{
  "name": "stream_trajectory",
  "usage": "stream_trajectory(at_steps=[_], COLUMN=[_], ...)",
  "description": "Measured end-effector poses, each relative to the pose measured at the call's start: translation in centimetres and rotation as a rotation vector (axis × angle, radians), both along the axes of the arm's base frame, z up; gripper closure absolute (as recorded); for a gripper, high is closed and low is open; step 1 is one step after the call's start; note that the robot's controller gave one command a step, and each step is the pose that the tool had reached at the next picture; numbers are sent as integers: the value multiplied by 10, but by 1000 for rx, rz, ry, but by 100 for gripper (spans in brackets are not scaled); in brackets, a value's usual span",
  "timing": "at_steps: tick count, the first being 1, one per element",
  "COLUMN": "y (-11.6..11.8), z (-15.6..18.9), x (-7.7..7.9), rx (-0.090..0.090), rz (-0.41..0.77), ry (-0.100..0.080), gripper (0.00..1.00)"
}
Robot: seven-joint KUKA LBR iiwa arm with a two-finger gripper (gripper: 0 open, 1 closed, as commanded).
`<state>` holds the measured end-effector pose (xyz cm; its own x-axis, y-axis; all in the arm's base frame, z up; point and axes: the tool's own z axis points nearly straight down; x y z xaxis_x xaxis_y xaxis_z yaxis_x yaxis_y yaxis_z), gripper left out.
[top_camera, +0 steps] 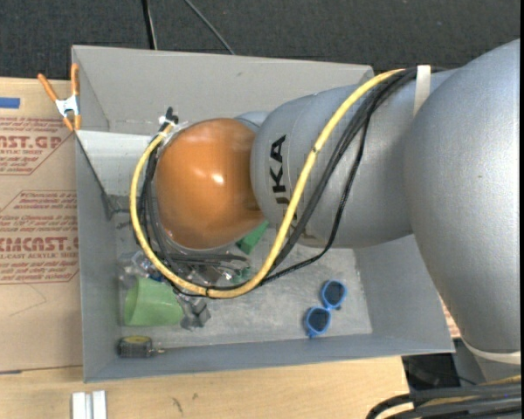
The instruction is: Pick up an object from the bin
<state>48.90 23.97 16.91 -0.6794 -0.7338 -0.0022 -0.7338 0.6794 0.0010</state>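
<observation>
My gripper (197, 279) hangs low over the left half of the bin, mostly hidden under the arm's orange cover. Just to its lower left lies a light green cup-like thing (148, 304) on its side, close to the gripper or touching it. A small green piece (254, 237) peeks out at the cover's right edge. Whether anything is held is hidden from view.
A pair of small blue toy glasses (324, 307) lies on the bin floor at the lower right. A small dark and yellow thing (137, 346) rests in the front left corner. The big grey arm covers the bin's right and back.
</observation>
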Motion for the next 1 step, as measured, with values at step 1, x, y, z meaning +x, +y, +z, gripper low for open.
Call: stream_trajectory(at_steps=[1], y=[-3], z=[-98], x=[23], rx=[-2], rz=[12], ry=[5], gripper=[0])
